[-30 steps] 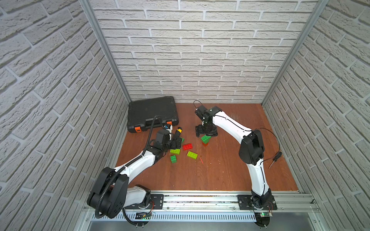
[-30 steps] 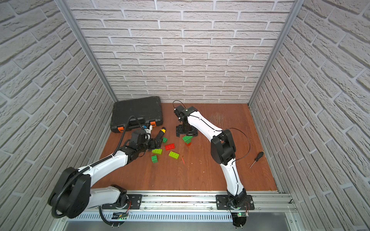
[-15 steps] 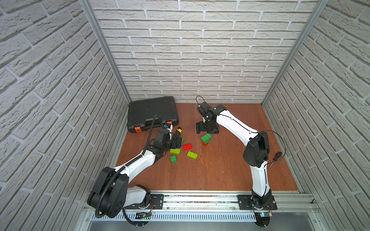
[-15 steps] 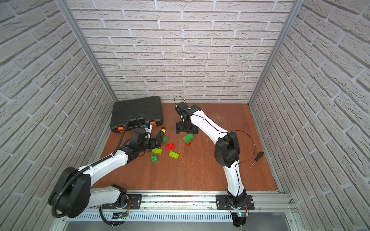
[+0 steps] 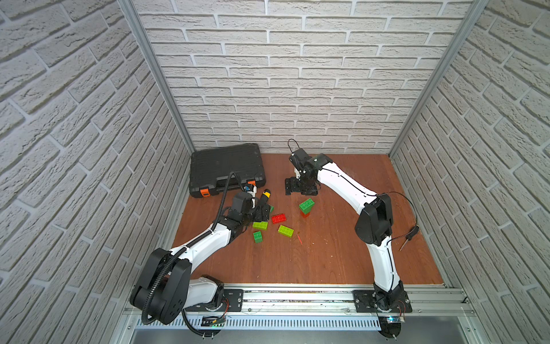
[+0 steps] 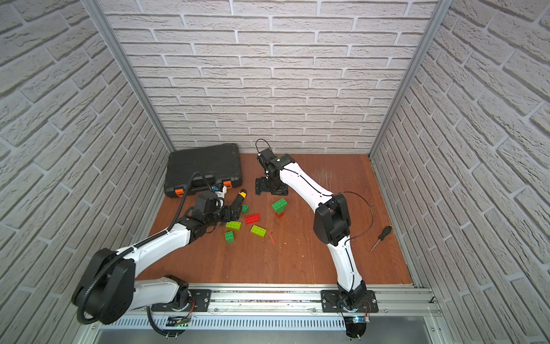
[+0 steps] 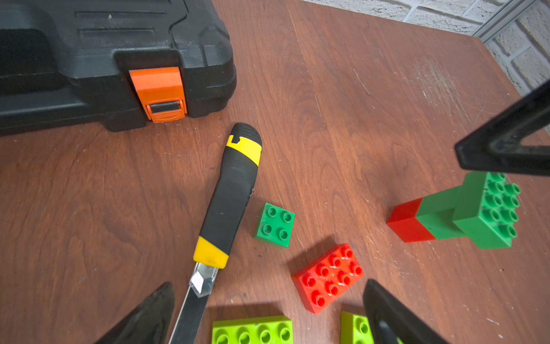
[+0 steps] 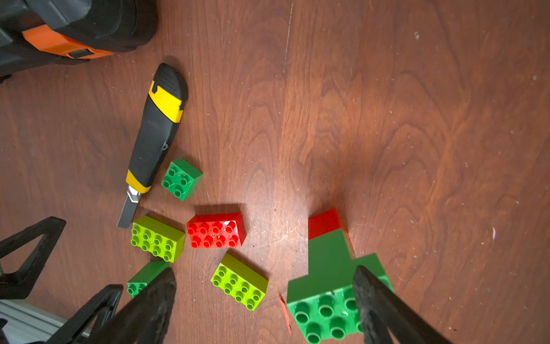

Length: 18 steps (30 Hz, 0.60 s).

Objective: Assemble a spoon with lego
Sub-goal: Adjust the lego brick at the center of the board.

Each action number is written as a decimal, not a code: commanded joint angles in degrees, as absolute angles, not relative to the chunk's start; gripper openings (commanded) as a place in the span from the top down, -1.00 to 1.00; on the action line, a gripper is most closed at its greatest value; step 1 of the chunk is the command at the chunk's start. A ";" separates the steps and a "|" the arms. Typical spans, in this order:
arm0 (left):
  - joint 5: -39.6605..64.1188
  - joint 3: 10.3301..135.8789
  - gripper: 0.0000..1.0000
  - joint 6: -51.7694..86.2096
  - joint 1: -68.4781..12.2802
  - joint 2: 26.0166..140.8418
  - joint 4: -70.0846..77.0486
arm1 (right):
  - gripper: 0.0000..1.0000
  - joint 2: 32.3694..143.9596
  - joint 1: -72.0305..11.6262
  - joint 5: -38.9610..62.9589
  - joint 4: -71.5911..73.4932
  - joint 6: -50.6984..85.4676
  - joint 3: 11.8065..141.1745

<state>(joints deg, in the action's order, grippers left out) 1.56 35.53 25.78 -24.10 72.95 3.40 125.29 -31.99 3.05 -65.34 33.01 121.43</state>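
Observation:
The spoon is an upright stack of joined lego: red at the bottom, dark green above, a wide dark green brick on top. Loose lego lies to its left: a red brick, two lime bricks, and dark green ones. My left gripper is open low over a lime brick. My right gripper hangs open behind the stack, holding nothing.
A yellow-black utility knife lies with its blade out beside my left gripper. A shut black tool case sits at the back left. A screwdriver lies near the right wall. A small red scrap is on the wooden table.
My right gripper has drawn back from the stack toward the far wall, leaving the stack standing. The left arm and the loose bricks have not moved.

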 commanded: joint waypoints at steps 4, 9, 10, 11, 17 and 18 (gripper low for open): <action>1.43 36.55 -0.96 26.05 -23.71 73.21 3.69 | -0.85 127.36 -31.77 1.73 -66.42 32.56 122.82; 1.40 36.50 -0.96 26.07 -23.56 73.28 3.72 | -0.85 127.54 -31.64 -0.12 -67.76 32.79 122.87; 1.47 36.54 -0.96 26.06 -23.57 73.39 3.74 | -0.85 127.45 -31.67 -0.54 -68.09 32.94 122.80; 1.41 36.53 -0.97 26.04 -23.63 73.47 3.80 | -0.85 127.36 -31.64 -1.15 -68.55 33.01 122.84; 1.59 36.61 -0.96 26.11 -23.63 73.63 3.88 | -0.85 127.01 -31.55 -1.90 -69.69 33.42 122.36; 1.65 36.57 -0.96 26.06 -23.61 73.50 3.80 | -0.85 126.85 -31.55 -1.81 -69.52 33.57 122.10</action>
<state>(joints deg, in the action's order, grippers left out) 1.56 35.53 25.76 -24.05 73.21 3.38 127.72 -31.83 -0.51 -68.42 32.77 121.62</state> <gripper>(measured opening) 0.982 0.925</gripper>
